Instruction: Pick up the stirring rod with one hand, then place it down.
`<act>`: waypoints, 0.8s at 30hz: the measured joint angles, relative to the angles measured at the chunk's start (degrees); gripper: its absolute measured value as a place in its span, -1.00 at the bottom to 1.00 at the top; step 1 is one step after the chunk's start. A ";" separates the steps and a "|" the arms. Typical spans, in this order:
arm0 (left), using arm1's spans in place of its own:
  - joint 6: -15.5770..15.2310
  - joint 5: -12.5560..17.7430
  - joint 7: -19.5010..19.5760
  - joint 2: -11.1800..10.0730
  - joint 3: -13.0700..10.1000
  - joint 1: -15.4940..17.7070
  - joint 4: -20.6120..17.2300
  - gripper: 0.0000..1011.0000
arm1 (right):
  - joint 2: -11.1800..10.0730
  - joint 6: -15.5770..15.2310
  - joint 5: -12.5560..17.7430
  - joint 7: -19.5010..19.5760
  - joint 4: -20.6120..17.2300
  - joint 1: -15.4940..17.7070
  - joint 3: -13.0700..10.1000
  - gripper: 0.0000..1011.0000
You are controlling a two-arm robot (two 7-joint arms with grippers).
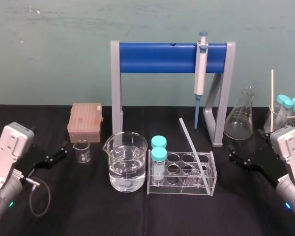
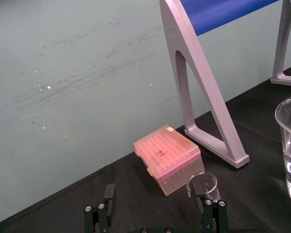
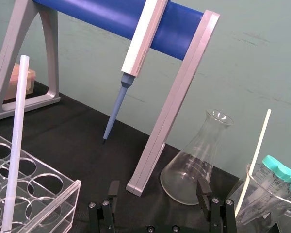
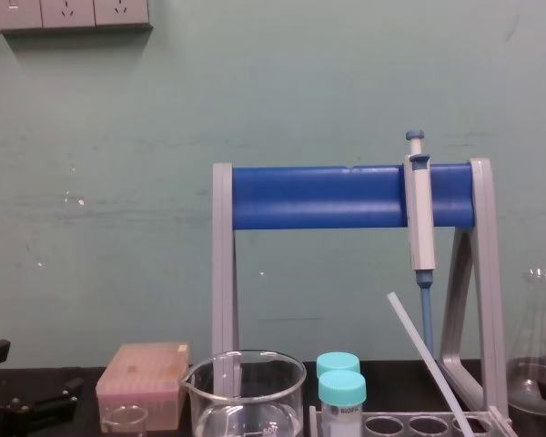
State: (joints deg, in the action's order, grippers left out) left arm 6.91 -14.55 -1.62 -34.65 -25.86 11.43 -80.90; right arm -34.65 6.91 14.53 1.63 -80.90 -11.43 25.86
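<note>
The stirring rod [image 1: 193,151] is a translucent whitish rod that leans in the clear tube rack [image 1: 181,191], its top tilted to the back left; it also stands at the side of the right wrist view [image 3: 14,145] and in the chest view [image 4: 426,350]. My right gripper [image 1: 239,157] rests low on the black table to the right of the rack, apart from the rod, open and empty [image 3: 157,194]. My left gripper [image 1: 59,153] lies at the far left beside a small beaker [image 1: 82,150], open with nothing in it [image 2: 157,204].
A large beaker of water [image 1: 126,162] and two teal-capped tubes [image 1: 159,156] stand left of the rod. Behind is the blue-barred stand [image 1: 157,57] with a pipette [image 1: 200,73]. A pink tip box [image 1: 85,121] sits left; a flask [image 1: 240,115] and a beaker holding a thin stick [image 1: 272,88] sit right.
</note>
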 joint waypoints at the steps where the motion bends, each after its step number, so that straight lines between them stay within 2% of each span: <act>1: 0.00 0.00 0.00 0.00 0.00 0.00 0.00 0.98 | 0.00 0.00 0.01 0.00 0.00 0.00 0.00 0.98; 24: 0.00 0.00 0.00 0.00 0.00 0.00 0.00 0.98 | 0.00 0.00 0.02 -0.01 0.01 0.00 0.00 0.98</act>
State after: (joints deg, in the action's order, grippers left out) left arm 6.91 -14.55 -1.62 -34.65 -25.86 11.43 -80.90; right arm -34.65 6.91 14.55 1.62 -80.90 -11.43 25.86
